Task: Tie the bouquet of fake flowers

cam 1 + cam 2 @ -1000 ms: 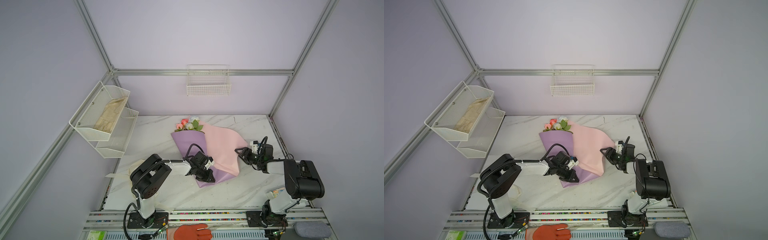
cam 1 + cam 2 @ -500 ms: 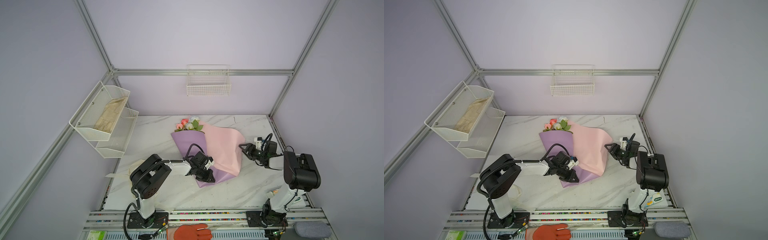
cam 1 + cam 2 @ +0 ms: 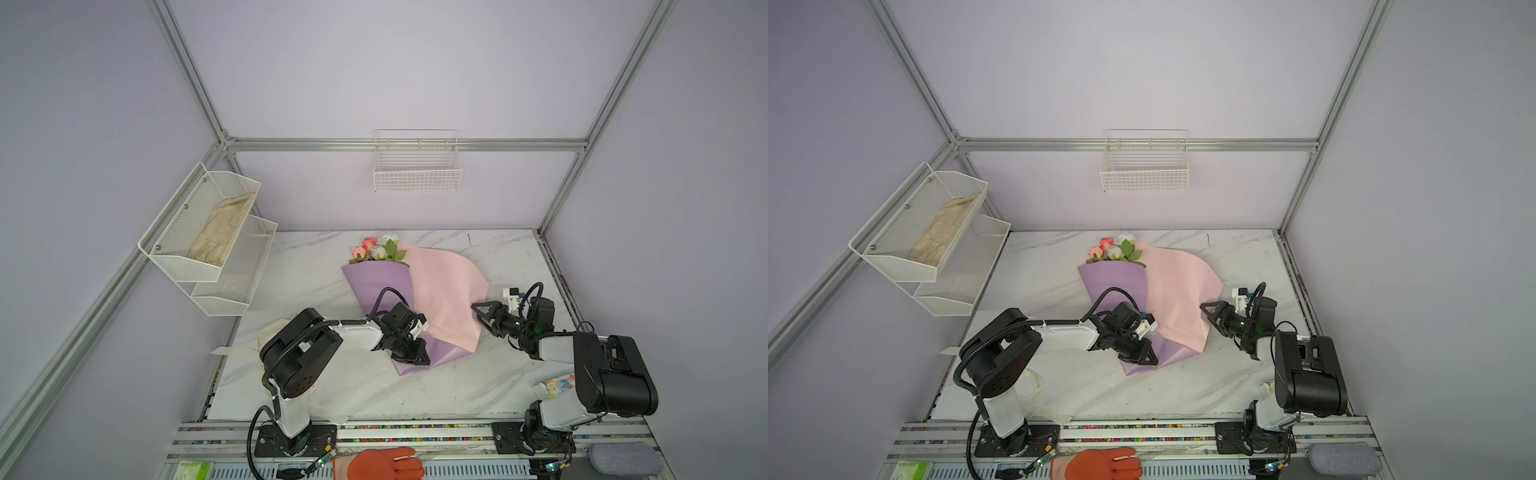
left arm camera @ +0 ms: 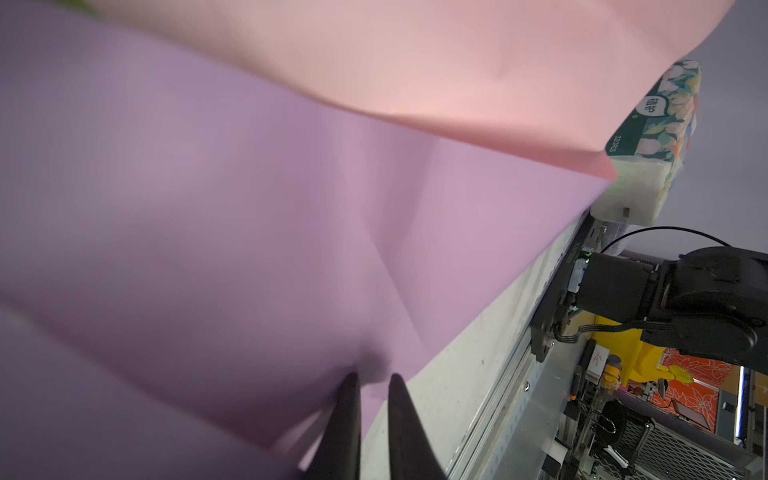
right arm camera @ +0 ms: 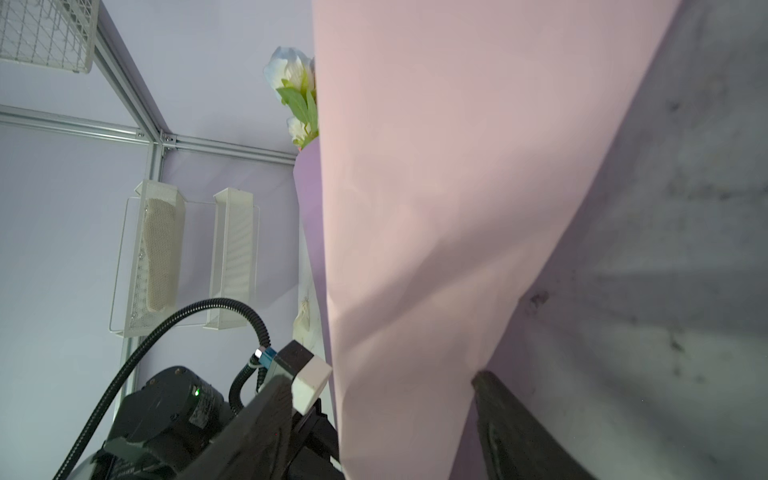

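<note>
The bouquet (image 3: pixel 374 286) lies on the marble table as a lilac paper cone with a pink flap (image 3: pixel 444 291) spread to its right. The fake flowers (image 3: pixel 379 249) (image 3: pixel 1115 249) stick out of its far end. My left gripper (image 3: pixel 411 357) (image 3: pixel 1142 357) sits at the cone's near tip. In the left wrist view its fingers (image 4: pixel 371 378) are shut on the lilac paper. My right gripper (image 3: pixel 482 313) (image 3: pixel 1210 313) is open at the flap's right edge. In the right wrist view (image 5: pixel 380 376) the pink paper hangs between its spread jaws, apart from both.
A two-tier wire rack (image 3: pixel 208 232) with a cream cloth hangs on the left wall, and a wire basket (image 3: pixel 417 170) on the back wall. A cream ribbon (image 3: pixel 266 336) lies under the left arm. A tissue pack (image 3: pixel 557 384) sits by the right base. An orange glove (image 3: pixel 382 463) rests on the front rail.
The right arm shifted, drawing its gripper slightly back and then returning it to the pink flap's edge with wider jaws. The left gripper and the bouquet have not moved.
</note>
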`<state>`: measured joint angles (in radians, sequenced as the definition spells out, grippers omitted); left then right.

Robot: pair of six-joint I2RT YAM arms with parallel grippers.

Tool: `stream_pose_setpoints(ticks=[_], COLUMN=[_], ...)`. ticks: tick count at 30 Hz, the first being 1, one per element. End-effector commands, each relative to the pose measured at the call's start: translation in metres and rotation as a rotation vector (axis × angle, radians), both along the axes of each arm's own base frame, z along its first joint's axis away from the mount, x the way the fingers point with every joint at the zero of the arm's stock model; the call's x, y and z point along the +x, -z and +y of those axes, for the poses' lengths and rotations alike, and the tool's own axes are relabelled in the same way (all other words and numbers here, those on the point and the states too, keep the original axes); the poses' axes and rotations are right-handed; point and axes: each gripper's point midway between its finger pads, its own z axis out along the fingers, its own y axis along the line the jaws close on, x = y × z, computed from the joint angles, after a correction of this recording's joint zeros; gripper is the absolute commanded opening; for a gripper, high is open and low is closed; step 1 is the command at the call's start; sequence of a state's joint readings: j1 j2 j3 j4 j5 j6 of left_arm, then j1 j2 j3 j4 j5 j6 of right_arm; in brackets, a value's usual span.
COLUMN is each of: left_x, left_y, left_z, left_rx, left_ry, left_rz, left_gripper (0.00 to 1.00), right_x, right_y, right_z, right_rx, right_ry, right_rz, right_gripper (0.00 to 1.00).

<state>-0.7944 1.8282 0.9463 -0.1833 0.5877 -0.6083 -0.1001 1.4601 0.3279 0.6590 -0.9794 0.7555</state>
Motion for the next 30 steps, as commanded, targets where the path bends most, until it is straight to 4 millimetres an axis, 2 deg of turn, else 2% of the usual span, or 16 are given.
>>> stream_pose_setpoints(ticks=[1, 9, 11, 13, 15, 18, 19, 21, 24, 26, 30], left_x=[0.016, 0.017, 0.018, 0.018, 0.017, 0.017, 0.017, 0.018, 0.02, 0.023, 0.025], left_y=[-0.026, -0.028, -0.029, -0.029, -0.029, -0.031, -0.032, -0.035, -0.044, -0.053, -0.075], left_z=[-0.014, -0.015, -0.015, -0.014, -0.014, -0.014, -0.014, -0.015, -0.018, -0.021, -0.033], left_rx=[-0.036, -0.04, -0.039, -0.038, -0.039, -0.042, -0.046, -0.054, -0.064, -0.074, -0.124], left_ry=[0.007, 0.005, 0.003, 0.002, 0.002, 0.003, 0.005, 0.006, 0.022, 0.037, 0.062], left_rz=[-0.073, -0.077, -0.08, -0.082, -0.081, -0.082, -0.082, -0.09, -0.117, -0.14, -0.182], left_gripper=[0.16, 0.16, 0.16, 0.16, 0.16, 0.16, 0.16, 0.16, 0.17, 0.18, 0.21], right_x=[-0.015, -0.033, -0.035, -0.041, -0.045, -0.037, -0.03, -0.017, -0.002, 0.006, 0.018], right_y=[-0.008, -0.014, -0.011, 0.003, 0.003, 0.004, 0.0, -0.003, -0.012, -0.008, 0.014], right_z=[0.007, 0.028, 0.028, 0.023, 0.022, 0.016, 0.016, 0.013, 0.006, 0.003, 0.007], right_rx=[0.049, 0.165, 0.159, 0.131, 0.126, 0.049, 0.029, 0.009, -0.007, -0.051, -0.046], right_ry=[-0.004, -0.015, 0.014, 0.051, 0.069, 0.087, 0.074, 0.079, 0.134, 0.128, 0.075], right_rz=[-0.002, 0.058, 0.085, 0.149, 0.138, 0.092, 0.062, 0.045, -0.021, -0.039, 0.02], right_gripper=[0.77, 0.81, 0.81, 0.81, 0.81, 0.79, 0.77, 0.61, 0.52, 0.47, 0.39])
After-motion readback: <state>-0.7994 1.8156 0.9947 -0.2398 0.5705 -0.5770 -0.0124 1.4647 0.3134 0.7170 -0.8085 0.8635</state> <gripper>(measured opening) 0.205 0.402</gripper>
